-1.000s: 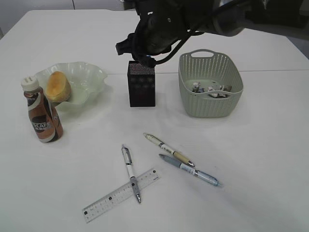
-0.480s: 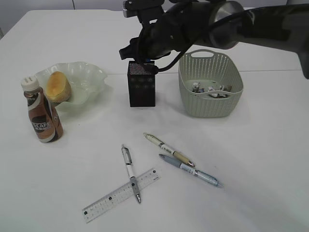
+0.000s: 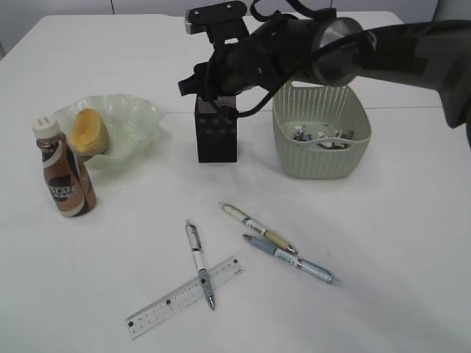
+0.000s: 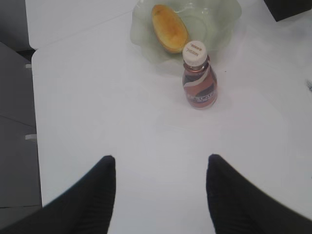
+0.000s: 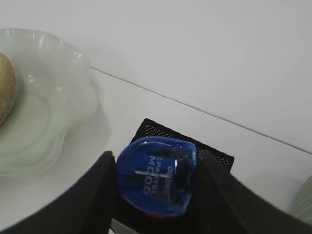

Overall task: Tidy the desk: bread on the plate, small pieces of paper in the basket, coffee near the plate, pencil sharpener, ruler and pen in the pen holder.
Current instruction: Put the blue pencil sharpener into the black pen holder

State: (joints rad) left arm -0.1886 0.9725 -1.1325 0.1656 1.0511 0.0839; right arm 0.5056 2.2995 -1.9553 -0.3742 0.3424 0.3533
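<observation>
My right gripper (image 5: 157,180) is shut on a blue translucent pencil sharpener (image 5: 156,178), held just above the open top of the black mesh pen holder (image 3: 216,136), whose rim also shows in the right wrist view (image 5: 214,153). The bread (image 3: 87,131) lies in the pale-green wavy plate (image 3: 140,118). The coffee bottle (image 3: 65,173) stands beside the plate. Several paper balls (image 3: 316,135) lie in the basket (image 3: 321,129). The clear ruler (image 3: 184,296) and three pens (image 3: 199,261) lie at the front of the desk (image 3: 397,243). My left gripper (image 4: 161,161) is open and empty over bare table.
One pen lies across the ruler; two other pens (image 3: 257,228) (image 3: 291,259) lie side by side to its right. In the left wrist view the bottle (image 4: 199,78) and plate (image 4: 214,19) lie ahead, and the table's left edge (image 4: 32,97) is close.
My right gripper with the sharpener has shifted slightly over the pen holder and the wrist has turned, bringing its camera mount into view. Nothing on the table moved.
</observation>
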